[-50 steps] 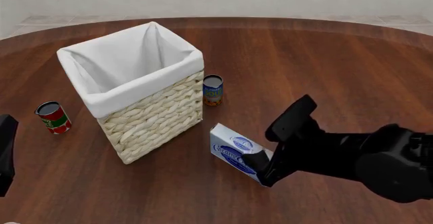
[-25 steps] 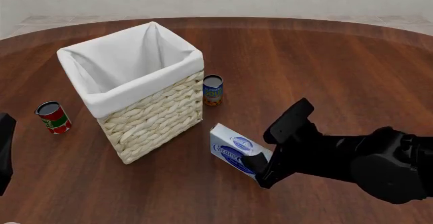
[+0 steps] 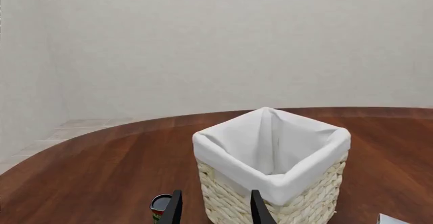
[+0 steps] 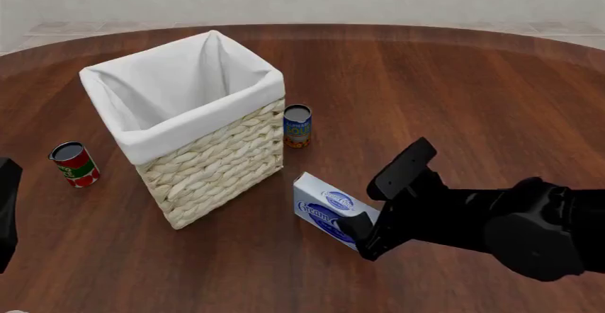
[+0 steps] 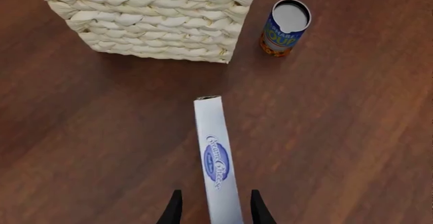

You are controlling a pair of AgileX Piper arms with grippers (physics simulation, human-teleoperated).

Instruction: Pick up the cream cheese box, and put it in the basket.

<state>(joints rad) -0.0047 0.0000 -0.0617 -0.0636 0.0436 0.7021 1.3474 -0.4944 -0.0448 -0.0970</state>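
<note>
Since the earlier frames the right arm has been eased slightly lower and nearer, and the left gripper slightly further left; nothing else has shifted. At far left the left gripper [image 3: 214, 210] is parked with its jaws narrowly parted and empty, well clear of the work. Next comes the red can [image 4: 75, 163], then the basket [image 4: 212, 164] with its mouth open upward to receive the load. Just right of it the box [image 4: 327, 211] stands on edge on the table [image 4: 426, 86], so its thin faces can be pinched. The right gripper [image 5: 213, 209] straddles its near end, jaws narrowly apart; contact cannot be told. The blue can [image 4: 297, 125] stands behind.
</note>
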